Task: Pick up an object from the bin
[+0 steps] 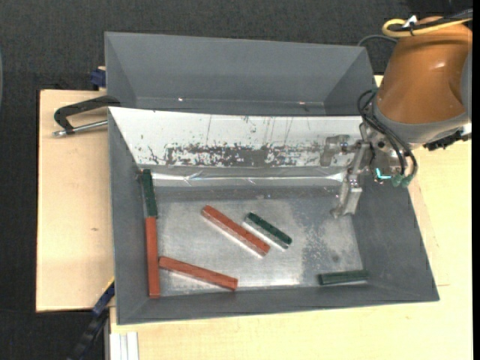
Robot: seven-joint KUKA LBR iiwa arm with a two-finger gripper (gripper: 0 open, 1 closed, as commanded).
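Nothing is held yet. The gripper [347, 199] is hung over the right side of the bin [225, 73]; whether it is spread cannot be told. A dark green bar [343, 278] is laid nearby by the front wall, so it must be reached and pinched.

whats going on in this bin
A robot arm reaches in from the right. Its gripper hangs over the right side of the grey bin, near the back wall. No stick is lifted yet. Nearest lie the front green stick by the front right corner, and the middle green stick beside the middle red stick.
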